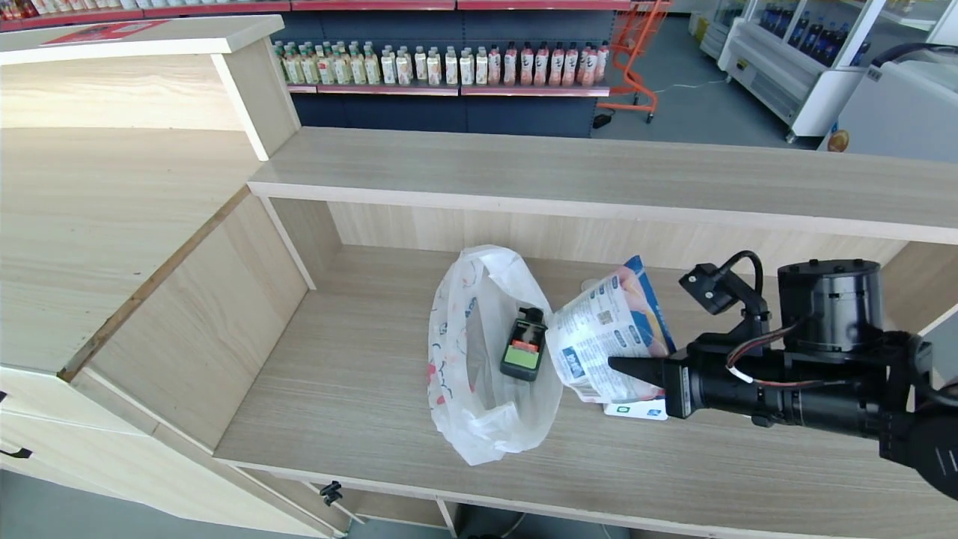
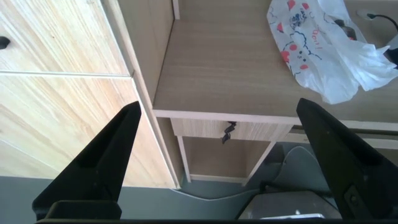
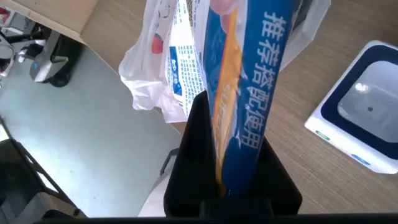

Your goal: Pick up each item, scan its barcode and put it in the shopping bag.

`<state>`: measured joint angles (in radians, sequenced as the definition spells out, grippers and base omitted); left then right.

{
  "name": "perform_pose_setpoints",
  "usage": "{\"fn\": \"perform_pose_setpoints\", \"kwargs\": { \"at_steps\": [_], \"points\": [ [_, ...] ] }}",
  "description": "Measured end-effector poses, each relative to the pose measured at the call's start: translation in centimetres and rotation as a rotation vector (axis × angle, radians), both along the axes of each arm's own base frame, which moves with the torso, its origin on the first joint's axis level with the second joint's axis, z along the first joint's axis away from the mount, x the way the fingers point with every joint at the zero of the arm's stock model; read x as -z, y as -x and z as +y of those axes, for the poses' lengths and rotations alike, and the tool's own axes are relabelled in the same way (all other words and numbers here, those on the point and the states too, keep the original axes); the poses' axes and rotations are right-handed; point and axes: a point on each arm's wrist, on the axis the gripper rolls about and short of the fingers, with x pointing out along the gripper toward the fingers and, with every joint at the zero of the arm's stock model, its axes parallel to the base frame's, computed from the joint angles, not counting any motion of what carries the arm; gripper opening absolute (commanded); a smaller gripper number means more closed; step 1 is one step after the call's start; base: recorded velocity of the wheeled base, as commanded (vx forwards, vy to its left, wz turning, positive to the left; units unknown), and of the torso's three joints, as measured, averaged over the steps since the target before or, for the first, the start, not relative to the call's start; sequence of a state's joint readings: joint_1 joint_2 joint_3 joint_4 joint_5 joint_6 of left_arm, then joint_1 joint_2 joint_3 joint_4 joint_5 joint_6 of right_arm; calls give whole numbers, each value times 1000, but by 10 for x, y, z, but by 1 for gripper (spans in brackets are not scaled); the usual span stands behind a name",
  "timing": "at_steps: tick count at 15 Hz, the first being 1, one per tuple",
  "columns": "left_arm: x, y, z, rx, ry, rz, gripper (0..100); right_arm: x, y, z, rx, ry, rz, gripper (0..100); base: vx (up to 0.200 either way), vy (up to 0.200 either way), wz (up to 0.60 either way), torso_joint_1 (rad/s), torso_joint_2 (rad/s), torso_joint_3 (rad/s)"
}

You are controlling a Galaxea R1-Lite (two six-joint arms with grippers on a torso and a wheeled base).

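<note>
- The right fingers [image 1: 636, 368] are clamped shut on one edge of the blue-and-white packet [image 1: 606, 333]. The packet hangs above the counter [image 1: 352, 389] with its white printed face turned up.
- The shopping bag [image 1: 453, 352] lies slumped just beside the packet, at its 9 o'clock. A black pump bottle [image 1: 524, 346] appears to lie in the bag's mouth, on the side nearest the packet.
- A white-and-blue box [image 1: 636, 409] sits on the counter at 6 o'clock of the packet, partly under it. It is probably the scanner, so the barcode side should face its dark window squarely before bagging.
- The grip looks narrow, on one edge only, so the packet may swing or slip. Slow wrist turns suit it best.
- For bagging, the packet should travel low toward 9 o'clock, free end first. That way it slides past the bottle instead of pushing the limp plastic shut.
- The left fingers [image 2: 106, 162] are spread wide and hold nothing, off the counter's front edge. They could hold the bag's rim open.
</note>
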<state>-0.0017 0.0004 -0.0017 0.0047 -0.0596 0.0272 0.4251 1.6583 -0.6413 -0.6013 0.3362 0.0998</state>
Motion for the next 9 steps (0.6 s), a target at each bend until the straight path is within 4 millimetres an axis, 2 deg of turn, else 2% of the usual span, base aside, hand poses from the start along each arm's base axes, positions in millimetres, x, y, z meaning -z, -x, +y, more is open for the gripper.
{"fn": "perform_pose_setpoints", "kwargs": {
  "at_steps": [5,9],
  "points": [
    [0,0,0,0,0,0,100,45,-31,43,-93,98,-56,0,0,0,0,0,0,0],
    [0,0,0,0,0,0,100,65,-64,76,-101,123,-89,0,0,0,0,0,0,0]
  ]
}}
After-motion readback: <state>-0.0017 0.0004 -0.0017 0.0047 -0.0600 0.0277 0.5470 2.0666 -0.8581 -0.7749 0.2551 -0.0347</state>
